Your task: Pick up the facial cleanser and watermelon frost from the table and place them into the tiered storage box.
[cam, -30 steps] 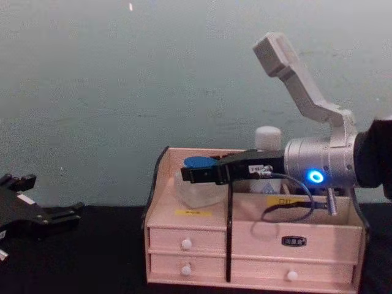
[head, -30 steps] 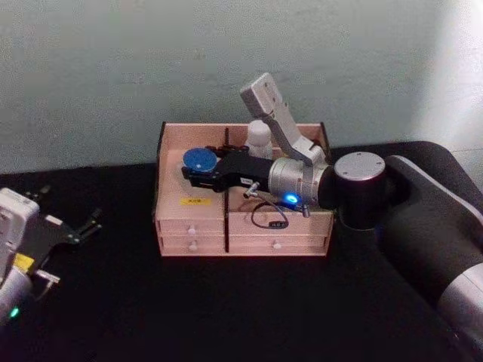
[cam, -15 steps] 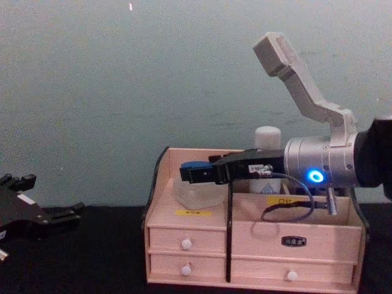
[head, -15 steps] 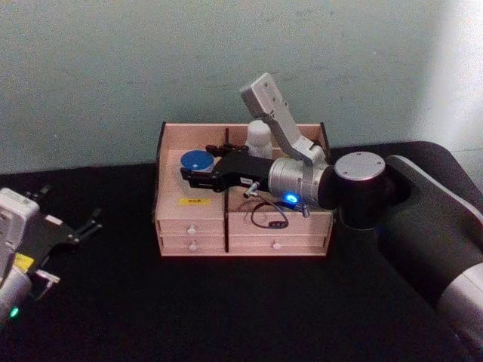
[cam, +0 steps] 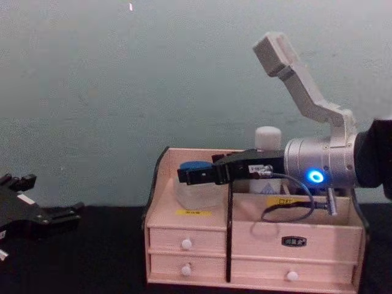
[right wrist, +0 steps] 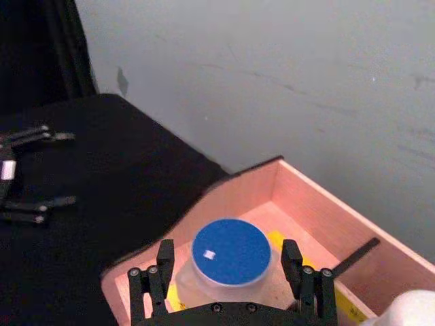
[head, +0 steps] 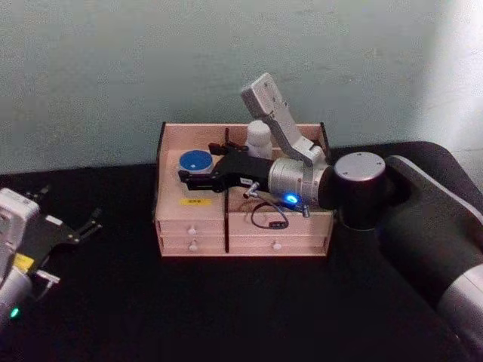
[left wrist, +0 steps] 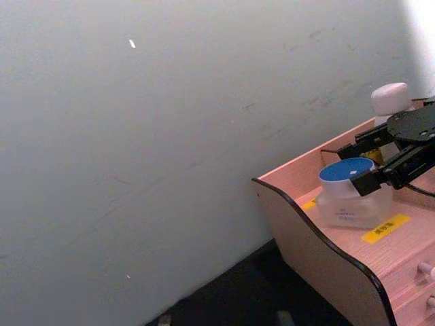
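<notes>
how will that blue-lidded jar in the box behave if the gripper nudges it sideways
The blue-lidded jar looks squat and wide-based, so it would likely slide rather than tip. Its clear body looks rigid, perhaps glass or hard plastic, so probably smooth and a bit slippery. It stands on the flat floor of the tiered storage box, between the right gripper fingers, so it shouldn't roll.

jar: blue lid, clear body | tiered storage box: pale pink, yellow labels | bottle: seemingly white

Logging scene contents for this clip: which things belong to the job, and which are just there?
Job:
- tiered storage box
- blue-lidded jar in its left compartment, right end effector open around it
- white bottle in the right compartment

Just there:
- left end effector, idle
- black table
</notes>
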### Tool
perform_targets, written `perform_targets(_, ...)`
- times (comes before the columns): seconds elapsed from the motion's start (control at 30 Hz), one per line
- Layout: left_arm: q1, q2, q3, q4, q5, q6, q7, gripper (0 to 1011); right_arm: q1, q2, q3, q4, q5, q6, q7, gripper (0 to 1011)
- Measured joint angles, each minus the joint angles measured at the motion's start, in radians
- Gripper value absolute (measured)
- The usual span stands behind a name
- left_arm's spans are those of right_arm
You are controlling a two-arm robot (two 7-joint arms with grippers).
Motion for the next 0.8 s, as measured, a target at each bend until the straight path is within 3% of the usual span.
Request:
perform_targets(0.2, 0.000, 0.000, 0.000, 0.000, 0.000, 0.000, 0.000, 1001, -0.045, 0.029, 0.022, -0.091, 0.006, -0.012, -0.001, 1002)
perform_targets(0.43, 0.000, 0.000, 0.000, 0.000, 0.000, 0.000, 0.000, 1001, -0.126, 0.099, 0.044, -0.254, 0.034, -0.003, 0.017, 1002)
perform_targets(0.47, 0.000, 0.000, 0.000, 0.000, 0.000, 0.000, 0.000, 1001, -0.149, 0.123, 0.048, -0.299, 0.046, 0.001, 0.029, 1003)
perform_targets(0.5, 0.000, 0.000, 0.000, 0.000, 0.000, 0.000, 0.000, 1001, -0.149, 0.123, 0.048, -0.299, 0.046, 0.001, 0.029, 1002)
perform_targets(0.57, 0.000, 0.000, 0.000, 0.000, 0.000, 0.000, 0.000, 1001, -0.193, 0.173, 0.055, -0.379, 0.071, 0.007, 0.053, 1002)
perform_targets(0.8, 0.000, 0.000, 0.000, 0.000, 0.000, 0.000, 0.000, 1001, -0.284, 0.282, 0.074, -0.509, 0.116, 0.013, 0.091, 1003)
